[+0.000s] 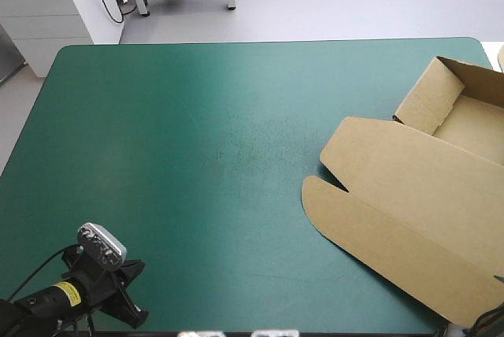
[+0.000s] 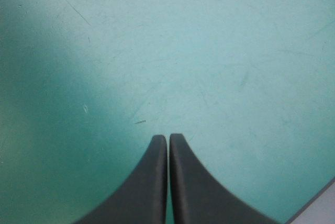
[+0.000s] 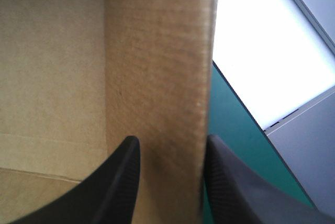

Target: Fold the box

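Teal-green cover takes up most of the high view, and we find the brown box on its right side, running off the picture's right edge. We read the box as an open tray with its lid laid flat. The tray sits toward the far right corner of the table with its walls raised. The lid stretches from it toward the near edge, flat on the cover, with a rounded flap along its left rim and a notch beside it. The box lies well apart from the left gripper, which the high view places at the near left corner of the table. In the left wrist view its black fingers meet in one pointed arch with only a hairline between them, closed on nothing, above cover marked with fine scratches. The table's edge shows just beside them. From above we cannot make out the right gripper. In its own wrist view we see its two fingers on either side of an upright wall of the box, not clamped on that board. More brown board of the tray's inside lies to one side, and a strip of cover and the table's edge to the other.
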